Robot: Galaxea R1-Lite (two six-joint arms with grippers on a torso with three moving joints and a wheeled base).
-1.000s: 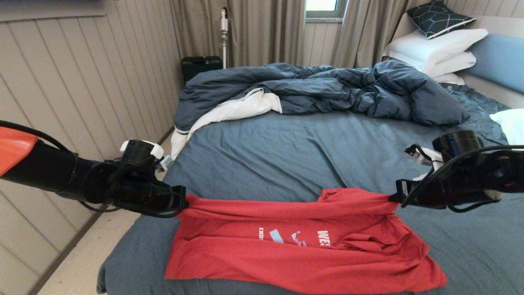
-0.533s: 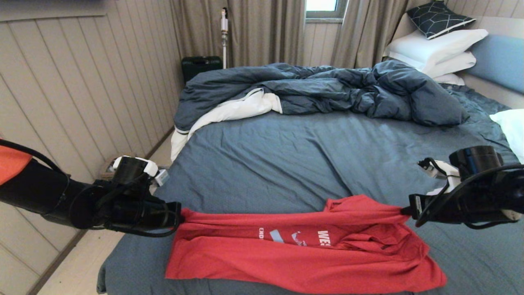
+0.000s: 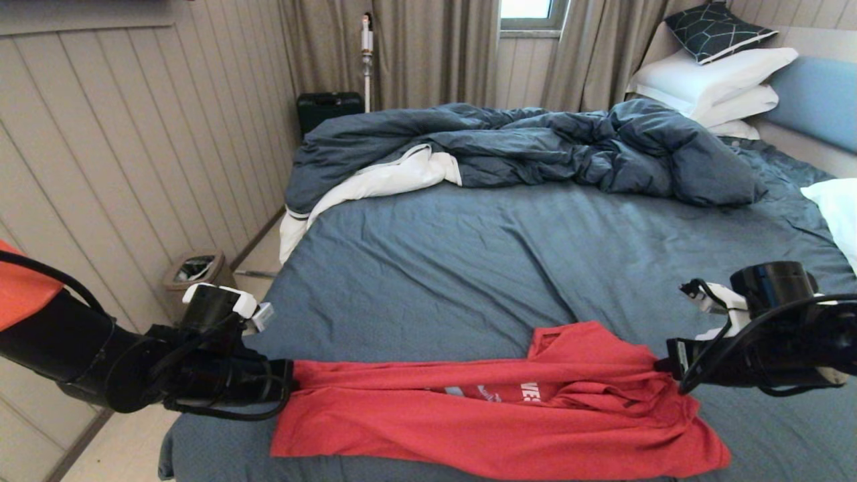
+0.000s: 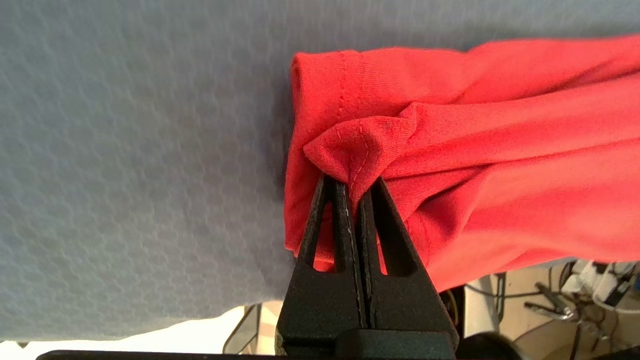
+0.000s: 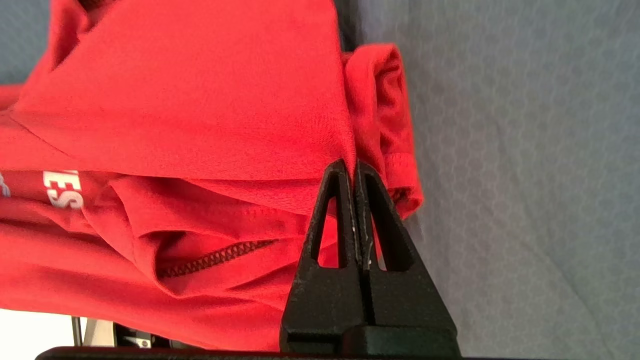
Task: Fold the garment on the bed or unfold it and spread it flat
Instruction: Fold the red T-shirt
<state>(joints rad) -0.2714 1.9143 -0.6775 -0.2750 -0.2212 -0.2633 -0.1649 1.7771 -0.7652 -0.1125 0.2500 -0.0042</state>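
The red garment [image 3: 482, 428] lies across the near edge of the bed [image 3: 469, 268], its far edge stretched taut between my two grippers and folded toward me over the chest lettering, which shows only as a strip. My left gripper [image 3: 289, 383] is shut on the garment's left end; the wrist view shows a stitched hem corner [image 4: 357, 155] pinched at the gripper [image 4: 354, 181]. My right gripper [image 3: 663, 365] is shut on the right end, its tips [image 5: 354, 167] clamped on a fold of red cloth [image 5: 200, 100] beside a sleeve hem.
A rumpled dark blue duvet [image 3: 522, 150] lies across the far half of the bed. White pillows [image 3: 710, 80] and a dark patterned cushion [image 3: 716, 27] sit by the headboard [image 3: 817, 97]. A small bin [image 3: 194, 269] stands on the floor at the left wall, a black case [image 3: 328, 107] further back.
Both grippers have come toward me and sunk lower, carrying the garment's far edge over its front. Less of the white lettering shows now.
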